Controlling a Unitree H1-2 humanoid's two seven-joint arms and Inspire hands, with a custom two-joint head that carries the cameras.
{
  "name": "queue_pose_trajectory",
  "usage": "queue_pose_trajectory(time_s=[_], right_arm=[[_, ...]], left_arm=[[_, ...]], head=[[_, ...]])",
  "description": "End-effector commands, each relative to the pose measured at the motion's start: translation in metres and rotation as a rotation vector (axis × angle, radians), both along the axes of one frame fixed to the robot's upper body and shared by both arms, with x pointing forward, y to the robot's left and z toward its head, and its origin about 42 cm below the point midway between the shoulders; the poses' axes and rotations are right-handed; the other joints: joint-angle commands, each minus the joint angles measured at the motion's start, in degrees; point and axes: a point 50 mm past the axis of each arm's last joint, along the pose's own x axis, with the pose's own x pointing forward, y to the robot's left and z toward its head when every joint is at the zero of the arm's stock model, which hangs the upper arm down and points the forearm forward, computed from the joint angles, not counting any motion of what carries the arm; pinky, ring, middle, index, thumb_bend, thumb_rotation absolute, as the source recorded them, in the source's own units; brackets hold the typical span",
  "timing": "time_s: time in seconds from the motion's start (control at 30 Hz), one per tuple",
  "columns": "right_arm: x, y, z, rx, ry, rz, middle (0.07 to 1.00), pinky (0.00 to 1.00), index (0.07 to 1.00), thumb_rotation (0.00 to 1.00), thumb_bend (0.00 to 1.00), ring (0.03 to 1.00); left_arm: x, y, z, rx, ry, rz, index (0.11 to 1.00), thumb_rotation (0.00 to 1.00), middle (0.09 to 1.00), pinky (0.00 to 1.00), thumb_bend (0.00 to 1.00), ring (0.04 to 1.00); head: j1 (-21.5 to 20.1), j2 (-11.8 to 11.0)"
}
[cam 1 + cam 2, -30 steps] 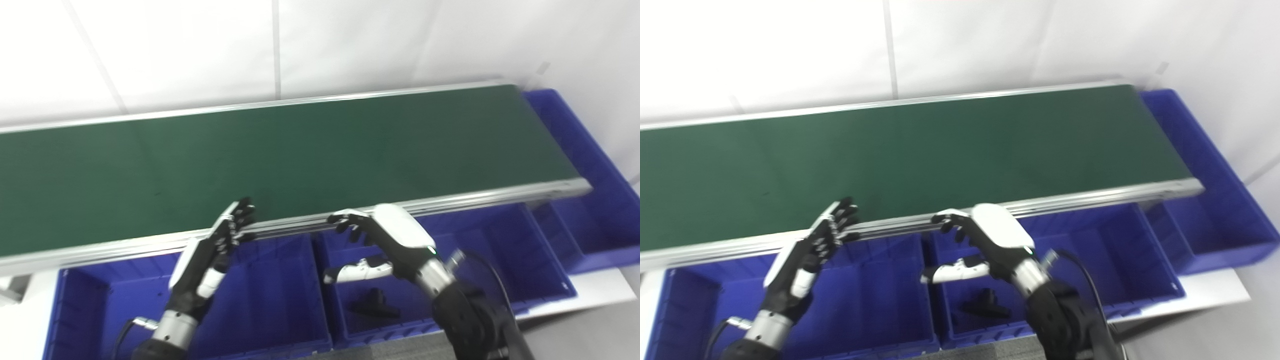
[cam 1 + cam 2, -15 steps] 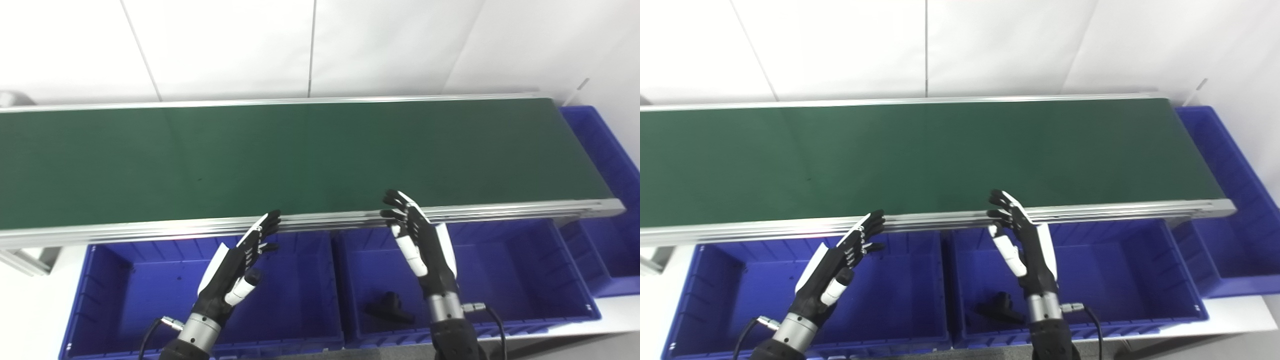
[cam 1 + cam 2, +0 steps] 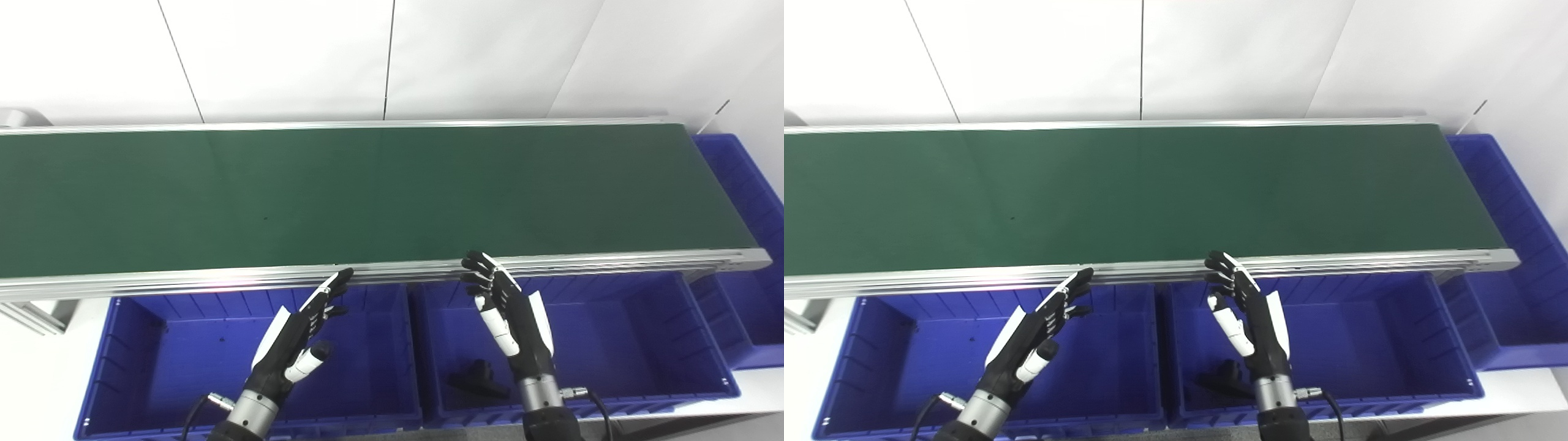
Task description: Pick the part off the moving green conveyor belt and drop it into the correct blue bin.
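Observation:
The green conveyor belt (image 3: 367, 190) runs across the picture with no part on it. A small black part (image 3: 478, 380) lies on the floor of the middle blue bin (image 3: 612, 343). My right hand (image 3: 511, 315) is open above that bin, fingers straight and pointing at the belt's near rail. Over the left blue bin (image 3: 184, 349) my left hand (image 3: 300, 334) is held open too, its fingertips close to the rail. Neither hand holds anything.
An aluminium rail (image 3: 392, 272) edges the belt's near side, above the bins. Another blue bin (image 3: 750, 288) sits at the belt's right end. White wall panels stand behind the belt, and a grey piece (image 3: 18, 116) shows at the far left.
The camera has swung, shifting the whole scene. My right hand turned from a bent, sideways pose over the middle bin to an upright open one. The black part stays in the bin.

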Motion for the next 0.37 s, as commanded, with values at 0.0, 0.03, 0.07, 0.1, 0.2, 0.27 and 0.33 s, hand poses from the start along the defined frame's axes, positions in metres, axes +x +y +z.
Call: queue_pose_trajectory(time_s=[0.0, 0.03, 0.07, 0.1, 0.2, 0.27, 0.33], right_arm=[[-0.0001, 0.0026, 0.0069, -0.003, -0.074, 0.008, 0.807, 0.68, 0.833, 0.92, 0.71, 0.750], [-0.0009, 0.0037, 0.0073, -0.008, -0.075, 0.018, 0.809, 0.68, 0.834, 0.92, 0.71, 0.751], [-0.0015, 0.0044, 0.0076, -0.012, -0.076, 0.024, 0.812, 0.68, 0.835, 0.93, 0.71, 0.754], [-0.0017, 0.0052, 0.0081, -0.020, -0.077, 0.035, 0.813, 0.68, 0.836, 0.93, 0.71, 0.755], [-0.0022, 0.0064, 0.0084, -0.036, -0.080, 0.053, 0.816, 0.69, 0.835, 0.94, 0.71, 0.757], [-0.0025, 0.0070, 0.0085, -0.053, -0.083, 0.063, 0.817, 0.69, 0.834, 0.96, 0.71, 0.758], [-0.0024, 0.0074, 0.0088, -0.063, -0.087, 0.073, 0.818, 0.69, 0.833, 0.97, 0.71, 0.755]], left_arm=[[0.0026, -0.0044, 0.0098, -0.036, -0.063, 0.005, 0.924, 1.00, 0.966, 0.85, 0.99, 0.950], [0.0022, -0.0042, 0.0098, -0.033, -0.063, 0.005, 0.926, 1.00, 0.966, 0.85, 1.00, 0.951], [0.0019, -0.0041, 0.0098, -0.031, -0.063, 0.005, 0.928, 1.00, 0.965, 0.85, 1.00, 0.951], [0.0017, -0.0040, 0.0100, -0.029, -0.063, 0.004, 0.929, 1.00, 0.965, 0.85, 1.00, 0.950], [0.0015, -0.0041, 0.0104, -0.029, -0.064, 0.006, 0.931, 1.00, 0.966, 0.85, 1.00, 0.952], [0.0016, -0.0046, 0.0105, -0.028, -0.062, 0.005, 0.933, 1.00, 0.966, 0.85, 0.99, 0.953], [0.0018, -0.0054, 0.0108, -0.028, -0.063, 0.004, 0.935, 1.00, 0.968, 0.85, 0.99, 0.956]], head=[[0.41, -0.06], [0.41, 0.18], [0.41, 0.18], [0.45, 0.36], [0.50, 0.56], [0.59, 0.66], [0.71, 0.85]])
